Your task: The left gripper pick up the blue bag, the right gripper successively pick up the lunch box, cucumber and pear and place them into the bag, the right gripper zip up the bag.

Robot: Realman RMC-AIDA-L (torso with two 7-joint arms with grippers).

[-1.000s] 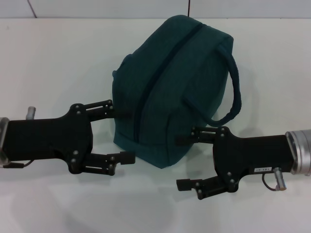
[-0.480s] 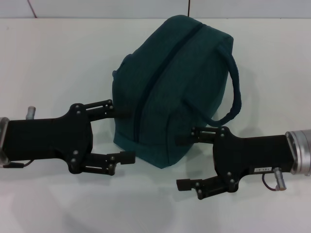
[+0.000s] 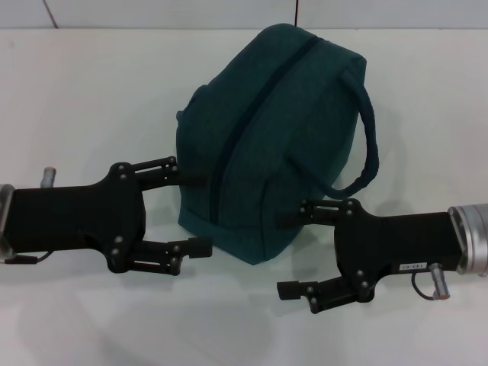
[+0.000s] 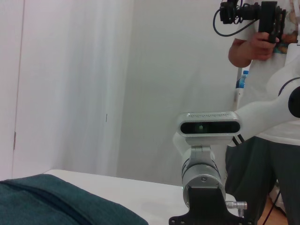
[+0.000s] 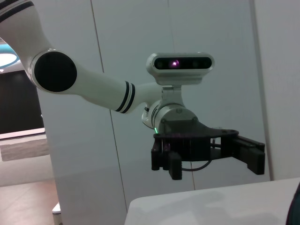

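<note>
The blue bag (image 3: 267, 145) lies on the white table with its long zipper closed and one looped handle (image 3: 366, 145) hanging off its right side. My left gripper (image 3: 202, 213) is open at the bag's near left corner, its upper finger above the fabric. At the near right corner my right gripper (image 3: 281, 255) is open too, holding nothing. A strip of the bag (image 4: 56, 206) shows in the left wrist view. In the right wrist view the left gripper (image 5: 211, 161) hangs open above the table. The lunch box, cucumber and pear are out of view.
The white table (image 3: 91, 99) spreads to the left, right and front of the bag. A white wall stands behind it. A person holding a camera (image 4: 262, 28) stands beyond the right arm (image 4: 206, 173) in the left wrist view.
</note>
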